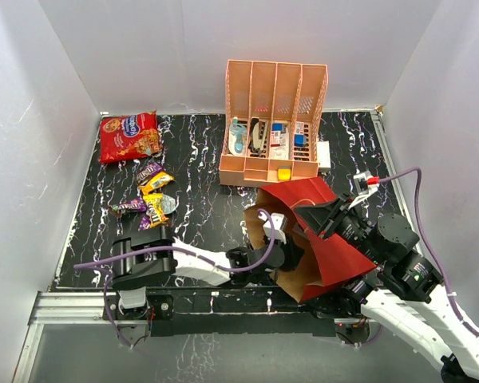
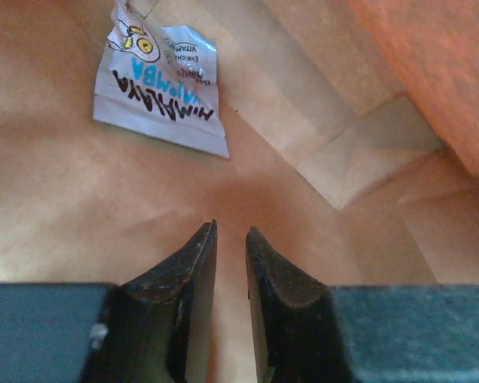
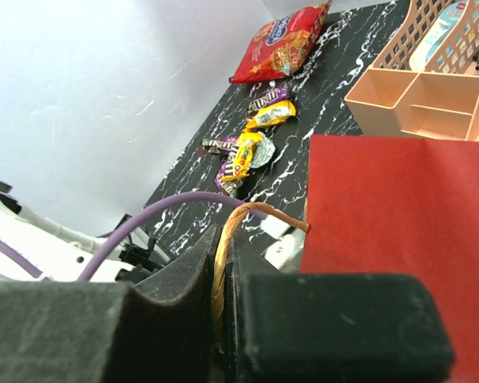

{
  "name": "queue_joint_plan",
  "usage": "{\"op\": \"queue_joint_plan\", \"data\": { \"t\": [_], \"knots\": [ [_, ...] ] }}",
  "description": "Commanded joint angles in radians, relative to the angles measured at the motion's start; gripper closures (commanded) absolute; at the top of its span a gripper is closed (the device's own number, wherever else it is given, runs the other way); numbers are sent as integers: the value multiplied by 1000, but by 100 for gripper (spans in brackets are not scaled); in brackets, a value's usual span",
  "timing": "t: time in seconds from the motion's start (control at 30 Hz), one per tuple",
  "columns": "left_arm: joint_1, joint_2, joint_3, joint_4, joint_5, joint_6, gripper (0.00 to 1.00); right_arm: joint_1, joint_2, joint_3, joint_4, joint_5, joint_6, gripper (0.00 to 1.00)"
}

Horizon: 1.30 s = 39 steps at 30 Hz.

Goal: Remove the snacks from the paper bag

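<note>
Deep inside the paper bag (image 1: 347,254), the left gripper (image 2: 230,230) hangs barely parted, empty (right gripper (image 3: 223,235) pinches the twine handle (image 3: 263,211)). Next: widen, then reach the white packet (image 2: 164,96) farther in, possibly the last.

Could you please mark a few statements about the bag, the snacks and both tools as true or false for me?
1. The right tool is shut on the twine handle of the paper bag. True.
2. The red cookie bag lies inside the paper bag. False: it lies on the table near the far left corner.
3. A white packet lies inside the paper bag, ahead of the left tool. True.
4. The left tool grips a packet. False: its fingers stand slightly apart with nothing between them.
5. The peach rack stands beside the arm bases. False: it stands at the far side of the table.
</note>
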Motion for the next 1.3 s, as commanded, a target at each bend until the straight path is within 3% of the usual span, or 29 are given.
{"op": "queue_joint_plan", "data": {
  "t": [0.0, 0.1, 0.23, 0.33, 0.43, 0.57, 0.77, 0.83, 1.07, 1.17, 1.27],
  "knots": [
    [28, 57, 104, -137, -74, -193, 78, 1, -12, 31, 98, -4, 26, 92],
    [47, 102, 180, -208, -80, -285, 75, 1, -10, 45, 98, -19, 39, 92],
    [66, 126, 253, -405, -123, -464, 65, 0, -14, 55, 87, -21, 47, 92],
    [72, 139, 331, -605, -164, -581, 51, 0, -21, 51, 87, -13, 51, 92],
    [78, 158, 358, -658, -169, -636, 47, 1, -17, 43, 96, -14, 52, 92],
    [106, 202, 374, -663, -129, -692, 50, 1, -4, 46, 103, -21, 51, 92],
    [121, 257, 436, -675, -185, -699, 50, 0, 4, 56, 101, -29, 48, 92],
    [127, 272, 420, -587, -212, -678, 50, 0, 7, 57, 103, -33, 49, 92],
    [192, 331, 290, 30, -158, -495, 49, 0, 20, 84, 84, -50, 51, 92],
    [199, 378, 352, 91, -138, -444, 48, 1, 16, 84, 83, -51, 56, 92],
    [215, 426, 395, 175, -110, -397, 58, 1, 19, 90, 82, -56, 58, 92]
  ]
}}
